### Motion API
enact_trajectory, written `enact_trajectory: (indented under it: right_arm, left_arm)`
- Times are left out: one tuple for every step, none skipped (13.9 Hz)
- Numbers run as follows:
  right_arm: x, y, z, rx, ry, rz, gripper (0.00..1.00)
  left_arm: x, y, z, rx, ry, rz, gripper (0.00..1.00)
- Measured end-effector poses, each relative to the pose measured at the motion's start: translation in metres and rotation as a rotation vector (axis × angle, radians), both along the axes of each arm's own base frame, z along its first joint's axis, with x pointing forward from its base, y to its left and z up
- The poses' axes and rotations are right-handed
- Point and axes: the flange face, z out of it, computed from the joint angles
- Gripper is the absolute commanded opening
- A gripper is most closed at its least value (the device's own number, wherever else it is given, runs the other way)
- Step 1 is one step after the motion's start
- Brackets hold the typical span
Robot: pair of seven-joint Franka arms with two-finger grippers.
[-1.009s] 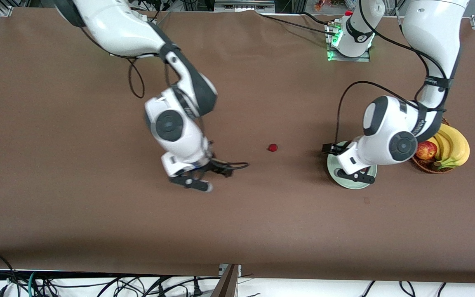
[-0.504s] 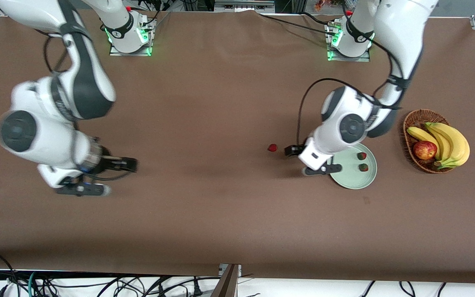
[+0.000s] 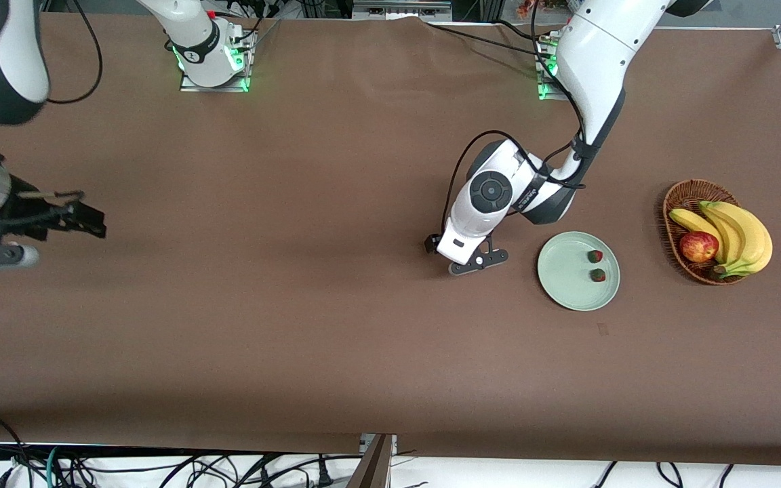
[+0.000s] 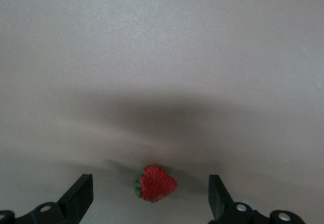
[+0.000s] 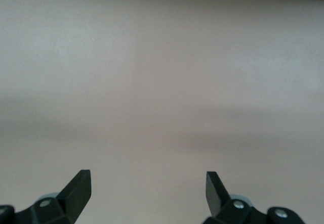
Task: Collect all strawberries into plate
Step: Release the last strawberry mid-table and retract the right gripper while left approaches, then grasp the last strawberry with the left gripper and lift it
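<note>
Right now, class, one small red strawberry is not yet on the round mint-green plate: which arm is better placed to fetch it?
Left. The left gripper hangs open over the last strawberry, beside the mint-green plate. The right gripper waits open at the table's right-arm end.

Open brown table around my left two-finger gripper (image 4: 150,204); nothing crowds it.
Its black fingers stand wide apart with one small red strawberry (image 4: 154,183) on bare cloth between them; the round pale mint-green plate (image 3: 563,288) lies just beside, toward the left arm's end; my right gripper (image 5: 147,191) waits, spread, over bare cloth at its own end.
</note>
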Motion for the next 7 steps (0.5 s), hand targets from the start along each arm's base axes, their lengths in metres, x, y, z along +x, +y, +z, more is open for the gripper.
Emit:
enact_trajectory:
  right_arm:
    - [-0.012,-0.001,0.007,-0.002,0.0,0.001,1.0]
    - [-0.022,-0.002,0.012,-0.013,0.002,0.003,1.0]
    - [-0.031,-0.005,0.018,-0.029,0.003,0.002,1.0]
    - [-0.036,-0.01,0.025,-0.037,-0.005,-0.005,1.0]
    - [-0.039,-0.016,0.032,-0.039,-0.016,-0.014,1.0]
    - [-0.042,-0.021,0.038,-0.039,-0.024,-0.021,1.0]
    - [-0.045,-0.025,0.043,-0.039,-0.03,-0.025,1.0]
  left_arm:
    - [0.0,0.0,-0.001,0.001,0.001,-0.001,1.0]
    - [-0.001,-0.001,-0.001,0.001,0.001,-0.002,1.0]
    - [-0.001,-0.002,-0.001,0.001,0.001,-0.004,1.0]
    - [-0.002,-0.003,-0.001,0.001,0.0,-0.005,1.0]
    - [-0.002,-0.003,-0.001,0.001,0.0,-0.006,1.0]
    - [-0.002,-0.002,-0.001,0.002,0.0,-0.006,1.0]
    - [-0.002,-0.002,-0.002,0.002,0.001,-0.007,1.0]
